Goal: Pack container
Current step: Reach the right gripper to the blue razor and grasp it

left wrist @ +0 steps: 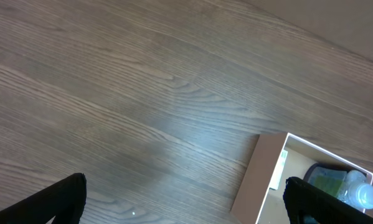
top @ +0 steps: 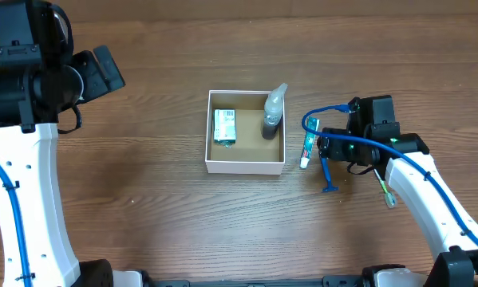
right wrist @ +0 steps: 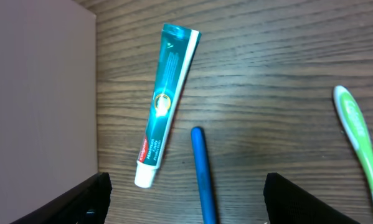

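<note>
The container (top: pixel 245 167) sat in the middle of the table (left wrist: pixel 111 93), a green packet (top: pixel 224 127) and a spray bottle (top: pixel 273 112) inside it. Just to its right, the right gripper (right wrist: pixel 187 183) hung spread wide and empty over a toothpaste tube (right wrist: pixel 167 99) and a blue handle (right wrist: pixel 202 174) (a green toothbrush (right wrist: pixel 359 134) lay nearby). The left gripper (left wrist: pixel 185 183), likewise wide apart and empty, hovered left of the container.

A brown wood-grain tabletop (top: pixel 143 199) fills every view, its grain running sideways under the overhead camera, with a soft pale sheen.
</note>
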### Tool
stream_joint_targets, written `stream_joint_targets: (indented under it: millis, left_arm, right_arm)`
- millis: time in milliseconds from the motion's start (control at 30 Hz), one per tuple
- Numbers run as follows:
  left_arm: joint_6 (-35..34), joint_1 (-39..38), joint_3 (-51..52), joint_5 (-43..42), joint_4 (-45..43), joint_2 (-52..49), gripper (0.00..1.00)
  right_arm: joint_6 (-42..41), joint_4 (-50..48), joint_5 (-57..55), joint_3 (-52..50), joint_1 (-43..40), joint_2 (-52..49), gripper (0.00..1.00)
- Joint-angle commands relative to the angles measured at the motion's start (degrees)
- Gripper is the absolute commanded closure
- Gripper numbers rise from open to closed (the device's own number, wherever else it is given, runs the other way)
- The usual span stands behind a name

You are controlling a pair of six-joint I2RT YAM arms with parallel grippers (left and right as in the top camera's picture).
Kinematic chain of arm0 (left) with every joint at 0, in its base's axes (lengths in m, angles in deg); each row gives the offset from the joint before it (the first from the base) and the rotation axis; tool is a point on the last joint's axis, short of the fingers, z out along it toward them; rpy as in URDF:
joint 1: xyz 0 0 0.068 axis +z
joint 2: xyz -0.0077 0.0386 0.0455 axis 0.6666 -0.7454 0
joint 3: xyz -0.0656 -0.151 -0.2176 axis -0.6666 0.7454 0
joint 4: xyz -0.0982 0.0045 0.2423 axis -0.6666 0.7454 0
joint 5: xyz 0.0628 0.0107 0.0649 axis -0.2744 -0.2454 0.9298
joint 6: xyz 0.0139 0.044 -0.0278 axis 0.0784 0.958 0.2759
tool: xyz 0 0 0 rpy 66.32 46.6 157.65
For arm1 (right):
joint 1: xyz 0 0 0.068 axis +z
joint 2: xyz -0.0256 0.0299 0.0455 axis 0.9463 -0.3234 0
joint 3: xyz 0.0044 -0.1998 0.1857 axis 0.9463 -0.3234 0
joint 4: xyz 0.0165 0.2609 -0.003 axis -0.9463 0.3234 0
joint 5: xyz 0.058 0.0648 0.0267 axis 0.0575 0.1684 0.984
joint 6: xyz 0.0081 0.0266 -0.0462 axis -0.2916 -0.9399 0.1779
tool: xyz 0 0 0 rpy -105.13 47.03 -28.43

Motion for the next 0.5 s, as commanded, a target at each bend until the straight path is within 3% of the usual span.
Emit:
stream_joint_targets:
  millis: [0,67,233,467]
  left_arm:
    - [-0.37,0.24,-0.11,-0.68,0.26,-0.07,0.0]
    - [-0.37,0.24,-0.11,-0.68,0.48,-0.07,0.0]
    - [-0.37,0.24,-0.09,-0.68,0.52,-0.07,0.0]
    - [-0.39,0.24,-0.11,-0.68,0.55,-0.07,0.0]
  right_arm:
    - [-1.75,3.85,-5.75,1.42,-0.13,0.22,0.18]
    - [-1.73,6.62,-8.04,1.4,-0.13,0.11,0.13]
    - [2.03,10.84,-7.39,1.38,-0.09,-0.76,0.1]
    - [3.72,8.96,-7.1,1.33,0.39,-9.46,0.09]
